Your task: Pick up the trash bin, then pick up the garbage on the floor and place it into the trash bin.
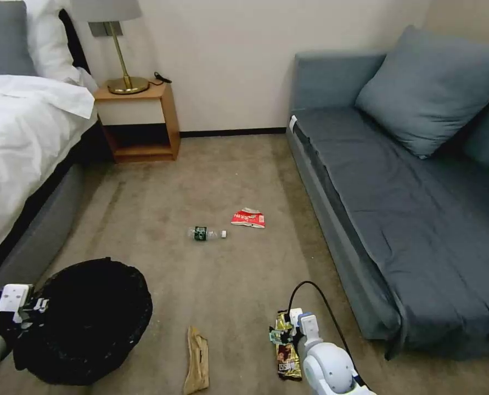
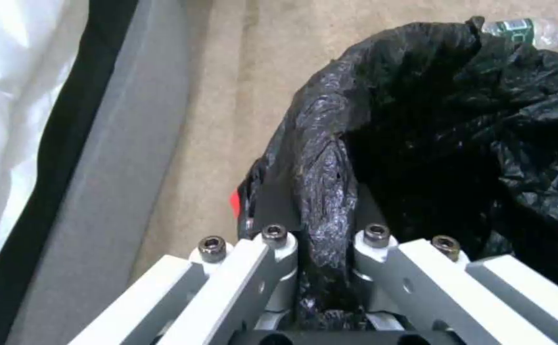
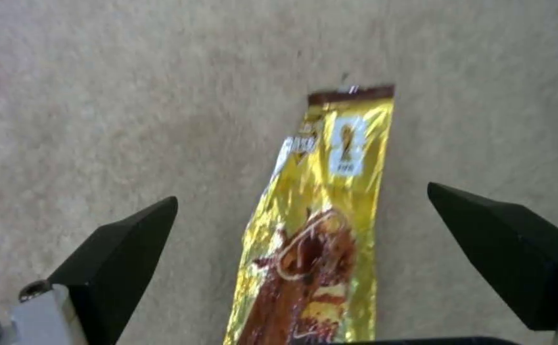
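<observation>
Beige carpet (image 1: 228,175) is spreading across the floor of a bedroom, with a white-sheeted bed (image 1: 19,137) lying along the robot's left, a wooden nightstand (image 1: 140,118) carrying a brass lamp (image 1: 124,55) standing against the far wall, and a grey-blue fabric sofa (image 1: 409,208) with a matching cushion (image 1: 431,90) running along the right.

At the lower left of the head view, the round trash bin lined with a crinkly black plastic bag (image 1: 90,323) is sitting close to the bed frame. The left gripper (image 1: 27,312) is clamping the bin's near rim; in the left wrist view its fingers (image 2: 272,211) are pinching a fold of the black bag between them, one inside the bin and one outside.

The right gripper (image 1: 291,329) is hanging low over the gold-brown snack wrapper (image 1: 287,351) at the lower middle of the head view. In the right wrist view its two black fingertips (image 3: 125,249) are standing wide apart on either side of the wrapper, which is lying flat on the carpet between them; whether they are touching the floor cannot be told.

A tan paper wrapper (image 1: 197,362) is lying on the carpet between the bin and the snack wrapper. Farther out, near the middle of the floor, a clear plastic bottle with a dark green label (image 1: 207,233) is lying on its side, and a crumpled red-and-white packet (image 1: 248,218) is resting just beyond it, toward the sofa.
</observation>
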Controlling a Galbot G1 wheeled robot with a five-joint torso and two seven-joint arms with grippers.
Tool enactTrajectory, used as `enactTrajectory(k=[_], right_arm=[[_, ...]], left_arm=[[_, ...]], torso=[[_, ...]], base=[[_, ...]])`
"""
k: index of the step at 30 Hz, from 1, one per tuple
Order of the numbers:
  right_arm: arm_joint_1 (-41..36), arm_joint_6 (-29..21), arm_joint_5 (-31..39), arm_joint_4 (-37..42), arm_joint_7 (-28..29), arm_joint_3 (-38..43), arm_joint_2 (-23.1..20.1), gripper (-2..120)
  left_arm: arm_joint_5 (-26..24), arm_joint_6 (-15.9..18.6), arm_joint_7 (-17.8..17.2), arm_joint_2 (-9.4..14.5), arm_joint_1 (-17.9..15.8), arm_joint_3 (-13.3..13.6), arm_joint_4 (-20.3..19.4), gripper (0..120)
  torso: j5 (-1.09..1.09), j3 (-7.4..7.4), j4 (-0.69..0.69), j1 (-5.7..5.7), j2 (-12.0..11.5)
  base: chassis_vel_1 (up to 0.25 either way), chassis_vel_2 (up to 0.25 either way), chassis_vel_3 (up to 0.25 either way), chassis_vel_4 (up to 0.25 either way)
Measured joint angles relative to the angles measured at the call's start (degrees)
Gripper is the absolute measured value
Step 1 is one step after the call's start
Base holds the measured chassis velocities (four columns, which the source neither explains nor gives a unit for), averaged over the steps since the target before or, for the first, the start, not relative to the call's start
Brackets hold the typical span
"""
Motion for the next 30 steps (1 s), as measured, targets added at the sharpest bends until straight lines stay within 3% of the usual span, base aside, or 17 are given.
enactTrajectory(k=[4,7,14,16,30], right_arm=[[0.5,-0.4,-0.1,-1.9,-0.1,0.0,0.3,96],[0.7,-0.4,-1.1,-3.6,-0.7,0.1,0.1,81],[0.8,0.1,-1.6,-5.2,-1.3,0.2,-0.2,61],[0.8,0.5,-1.7,-5.4,-1.4,0.2,-0.2,50],[-0.8,2.7,-3.0,-2.3,-1.5,-0.5,-0.7,3]], left_arm=[[0.0,0.1,0.1,0.1,-0.1,0.0,0.1,5],[-0.1,0.3,0.2,0.1,-0.1,0.0,0.0,5],[-0.4,0.5,0.3,0.0,-0.1,0.0,-0.1,5],[-0.4,0.6,0.3,0.0,-0.1,-0.1,-0.2,5],[-0.5,0.6,0.3,-0.2,-0.2,-0.1,-0.4,5]], torso=[[0.00,0.00,-0.01,0.00,0.0],[0.00,0.00,0.00,0.00,0.0],[-0.01,0.00,-0.01,0.00,0.0],[-0.01,0.00,-0.01,0.00,0.0],[0.01,0.00,-0.01,0.00,0.0]], base=[[0.000,0.000,0.000,0.000],[0.000,0.000,0.000,0.000],[0.000,0.000,0.000,0.000],[0.000,0.000,0.000,0.000],[0.000,0.000,0.000,0.000]])
